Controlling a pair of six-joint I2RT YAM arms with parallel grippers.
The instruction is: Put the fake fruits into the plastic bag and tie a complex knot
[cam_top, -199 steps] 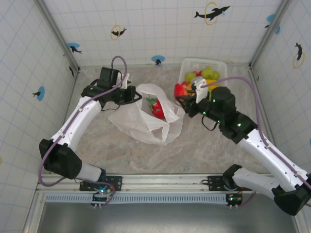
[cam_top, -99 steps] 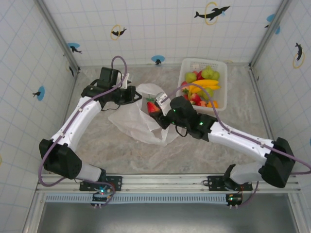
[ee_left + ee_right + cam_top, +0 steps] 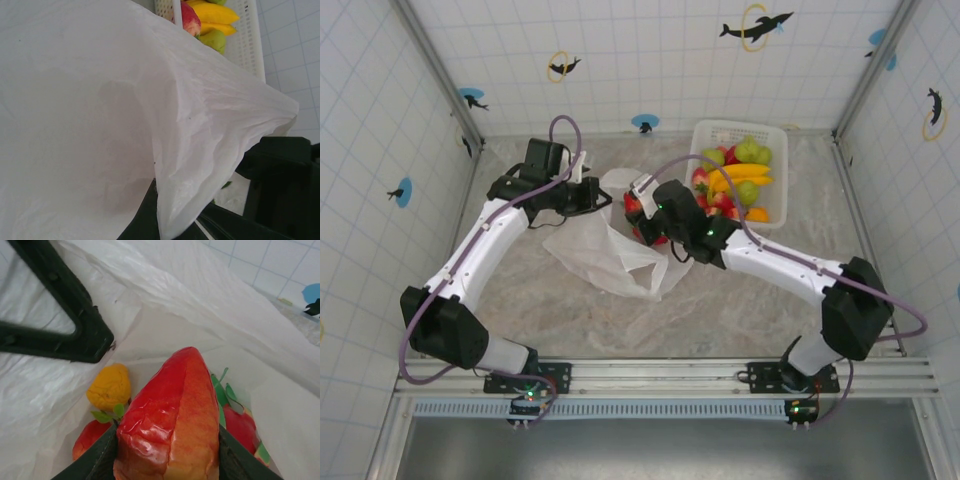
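Crinkly white plastic bag (image 3: 605, 258) open, glossy red-orange fruit (image 3: 170, 415) above orange fruit (image 3: 110, 386) inside

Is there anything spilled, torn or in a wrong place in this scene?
Nothing stands out. The left gripper pinches the rim of the plastic bag, the right gripper holds a red fruit over its open mouth, other fruits lie inside the bag, and the remaining fruits sit in the white basket. Nothing is spilled or torn.

Your light is bright and even from above, and shadows on the bench (image 3: 720, 310) are faint. In the left wrist view the bag (image 3: 75, 125) washes out near-white. The red fruit (image 3: 170, 420) carries glossy glare.
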